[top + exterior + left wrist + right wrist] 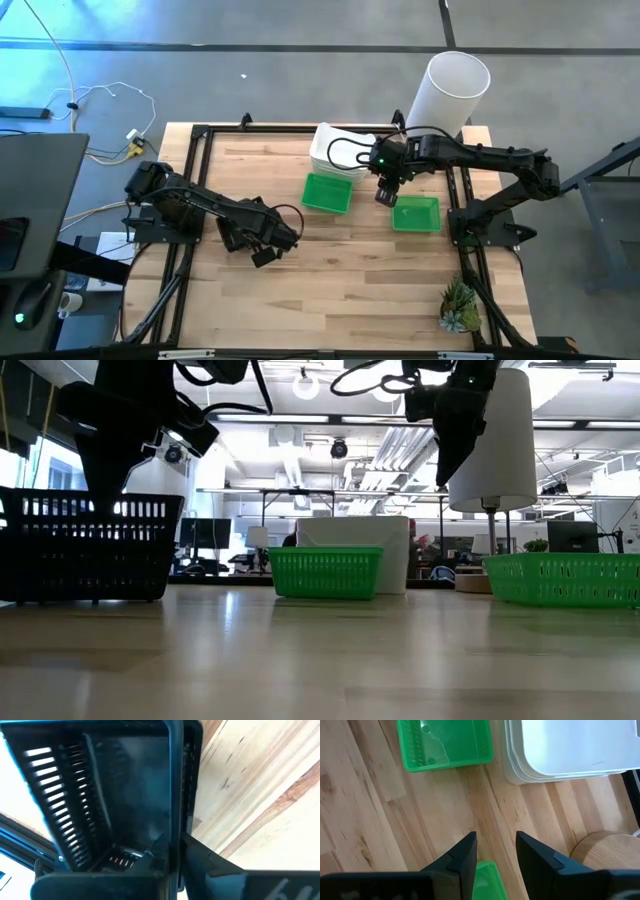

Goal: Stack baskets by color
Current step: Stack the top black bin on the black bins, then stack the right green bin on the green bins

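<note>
Left tool [262, 252] at the light wooden counter's [330, 290] left side, fingers narrow, apparently pinching the rim of a black slotted plastic basket [100, 800], right tool [386, 194] parted, empty, poised between two bright green plastic baskets [327, 193] [416, 214], stacked white plastic baskets [335, 148] just beyond.

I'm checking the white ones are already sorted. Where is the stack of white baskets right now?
In the high view the white baskets sit stacked at the table's far edge, near the middle, just behind a green basket and left of the tall white cylinder.
</note>
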